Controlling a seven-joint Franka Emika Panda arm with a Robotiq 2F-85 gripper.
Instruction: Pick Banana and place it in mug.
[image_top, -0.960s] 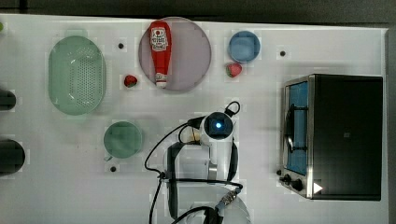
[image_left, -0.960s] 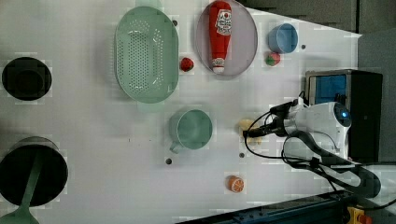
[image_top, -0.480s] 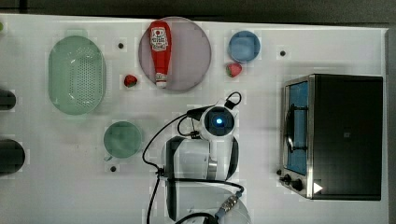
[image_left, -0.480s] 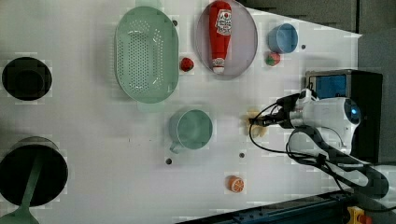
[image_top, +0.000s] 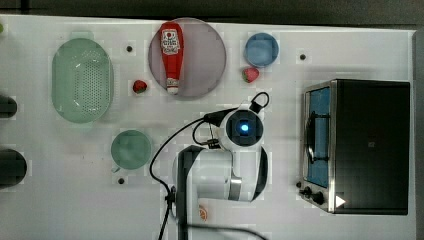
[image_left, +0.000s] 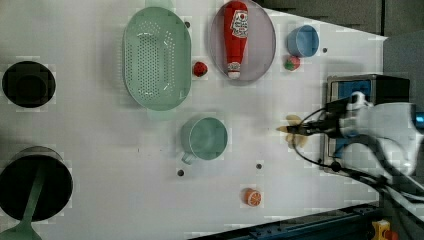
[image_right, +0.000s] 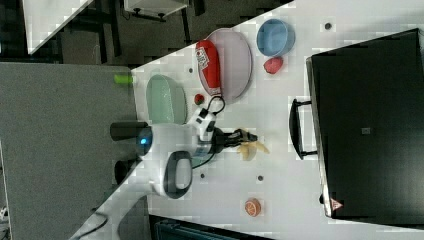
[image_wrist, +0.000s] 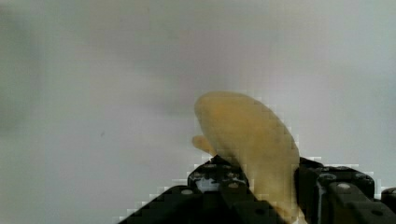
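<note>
Gripped between the claw (image_wrist: 261, 196) fingers is the banana (image_wrist: 252, 144), which in the right view hangs at the fingertips above the white surface (image_left: 100, 150). Compared with a second ago, when the arm was low over the banana on the surface, the arm has pulled up and the fruit has come with it. In the left view the banana (image_left: 294, 131) sits well to the right of the sea-green mug (image_left: 205, 139), which stands unmoved below the colander (image_left: 156, 57).
</note>
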